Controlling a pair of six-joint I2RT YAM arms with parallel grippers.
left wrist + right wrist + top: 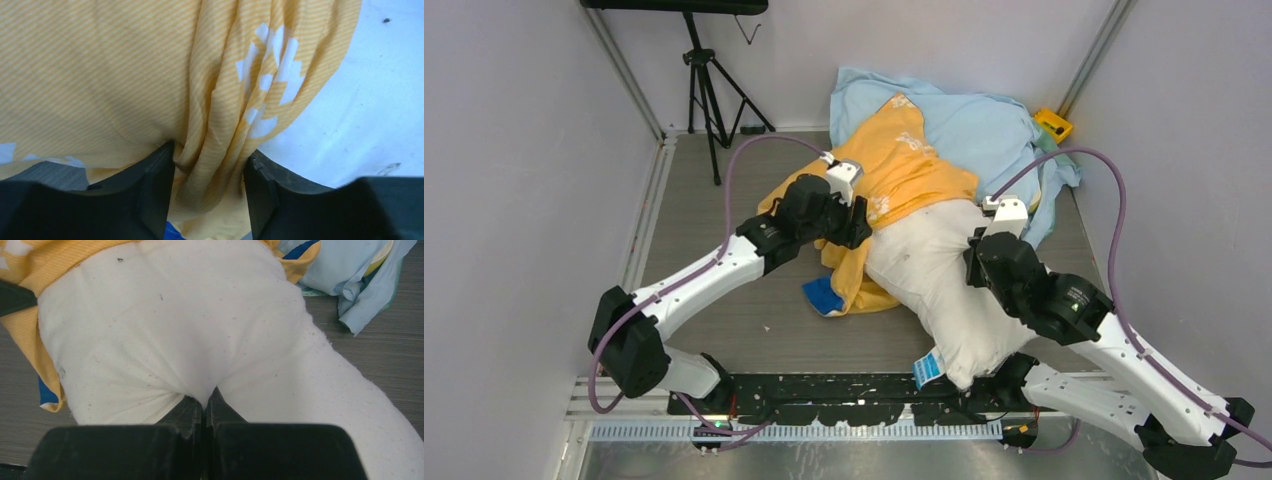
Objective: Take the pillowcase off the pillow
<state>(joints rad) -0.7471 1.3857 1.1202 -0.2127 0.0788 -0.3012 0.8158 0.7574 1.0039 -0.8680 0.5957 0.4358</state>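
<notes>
Pillowcase (904, 165), orange-yellow, lies bunched mid-surface and covers only the far end of the pillow (924, 270). Its open edge is rucked up approx halfway along, w/ blue inner edging (824, 295) showing at the near-left fold. White printed marks (879, 207) on top. Pillow runs diagonally: far end inside the case, near end bare white and speckled, reaching the near edge betw the arm bases. Small blue tag (929, 367) at that near corner.

Left claw (856, 225) is at the case's left side, by the open edge. Left wrist view: its two fingers (155, 175) stand apart w/ a gathered fold of pillowcase (100, 75) filling the gap. The fingers are still closing on the cloth, so the left claw (210, 155) is not yet pinching the case. White mark (272, 65) just above the tips; pillow (360, 100) bare to the right.

Right claw (976, 250) is on the pillow's bare right flank. Right wrist view: right claw (205, 400) has its fingers pressed together, nipping a pucker of pillow (175, 330) fabric at the tips. Pillowcase (25, 335) edge sits beyond, top and left.

Pale blue cloth (984, 125) is heaped behind and right of the case, partly under it. Yellow object (1053, 123) at the far-right corner, a tripod (704, 80) at far left. Grey wood-grain surface (724, 200) under it all.
</notes>
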